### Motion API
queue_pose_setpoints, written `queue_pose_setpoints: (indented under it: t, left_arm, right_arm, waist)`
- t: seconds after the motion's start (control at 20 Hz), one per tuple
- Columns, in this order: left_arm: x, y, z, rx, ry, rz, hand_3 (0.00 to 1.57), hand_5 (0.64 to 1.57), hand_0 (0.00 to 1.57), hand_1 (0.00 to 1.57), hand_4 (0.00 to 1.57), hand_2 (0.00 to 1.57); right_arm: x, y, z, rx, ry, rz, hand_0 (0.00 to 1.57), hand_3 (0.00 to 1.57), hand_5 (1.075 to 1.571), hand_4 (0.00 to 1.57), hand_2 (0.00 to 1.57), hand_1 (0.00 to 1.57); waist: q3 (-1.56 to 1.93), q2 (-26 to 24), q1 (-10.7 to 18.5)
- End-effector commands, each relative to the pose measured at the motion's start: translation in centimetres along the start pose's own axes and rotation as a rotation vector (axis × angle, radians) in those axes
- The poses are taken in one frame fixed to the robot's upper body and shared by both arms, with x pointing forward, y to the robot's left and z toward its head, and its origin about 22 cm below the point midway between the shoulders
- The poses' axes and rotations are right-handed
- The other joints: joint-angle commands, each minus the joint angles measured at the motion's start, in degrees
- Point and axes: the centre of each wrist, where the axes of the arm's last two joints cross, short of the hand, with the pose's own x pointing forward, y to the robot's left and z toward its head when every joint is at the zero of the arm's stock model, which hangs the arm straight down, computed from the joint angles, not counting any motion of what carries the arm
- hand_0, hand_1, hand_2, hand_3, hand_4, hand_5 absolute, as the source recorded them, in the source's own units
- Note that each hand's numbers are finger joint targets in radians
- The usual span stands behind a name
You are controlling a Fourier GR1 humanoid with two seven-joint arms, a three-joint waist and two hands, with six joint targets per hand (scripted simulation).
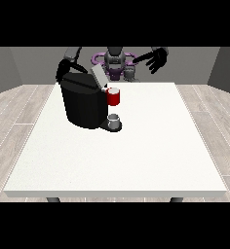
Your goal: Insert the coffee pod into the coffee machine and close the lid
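**Lid up, the hand at the view's left is the near one**

Front view: the coffee machine point(83, 104) stands at the table's point(136, 160) far left, with its grey lid point(98, 75) raised and tilted up toward 11 o'clock. The hand at the view's left point(66, 68) sits just behind the machine's top, at about 9 o'clock from the lid; you cannot tell how its fingers lie against the dark body. The hand at the view's right point(156, 59) hangs in the air well apart, at roughly 2 o'clock from the lid, fingers spread and holding nothing.

The red piece point(114, 96) below the lid's hinge is at the machine's head (whether the coffee pod is already seated there cannot be told). A small grey cup point(115, 120) stands on the machine's base, under it.

Your coming move, by my reading, turns on pushing the lid down toward the red piece; the machine's body stands between the near hand and the lid's front face.
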Motion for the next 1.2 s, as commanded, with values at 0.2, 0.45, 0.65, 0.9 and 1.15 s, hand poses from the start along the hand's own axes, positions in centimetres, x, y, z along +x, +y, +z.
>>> queue_pose_setpoints:
  t: [0.2,0.45,0.65,0.9,1.15]
  left_arm:
    - [-9.2,-7.0,7.4,-0.027,0.205,0.291,0.00,1.571,0.00,0.00,0.37,0.00]
    - [-9.0,-7.0,7.9,-0.005,0.181,0.287,0.00,1.571,0.00,0.00,0.42,0.00]
    - [-9.6,-7.9,9.4,0.006,0.203,0.350,0.00,1.571,0.00,0.00,0.35,0.00]
    - [-6.6,-5.6,8.0,-0.002,0.107,0.316,0.00,1.571,0.00,0.00,0.38,0.00]
    - [-5.3,-7.8,8.1,0.011,0.064,0.327,0.00,1.571,0.00,0.00,0.37,0.00]
  right_arm:
    - [1.7,0.2,0.2,0.127,-0.031,-0.042,0.00,0.00,1.571,0.00,0.00,0.00]
    - [4.6,0.2,-0.9,0.201,-0.161,0.027,0.00,0.00,1.571,0.15,0.00,0.00]
    - [7.0,-1.0,-2.4,0.201,-0.134,0.054,0.00,0.00,1.571,0.08,0.00,0.00]
    - [7.5,-2.9,-4.3,0.140,-0.145,-0.018,0.00,0.00,1.571,0.00,0.00,0.00]
    - [8.5,-3.1,-6.2,0.144,-0.100,-0.116,0.00,0.00,1.571,0.08,0.00,0.00]
  waist:
    - [0.09,-12.23,7.49]
    - [0.11,-9.93,8.55]
    - [0.11,-11.13,9.39]
    - [0.13,-4.82,12.21]
    - [0.12,-3.16,13.07]
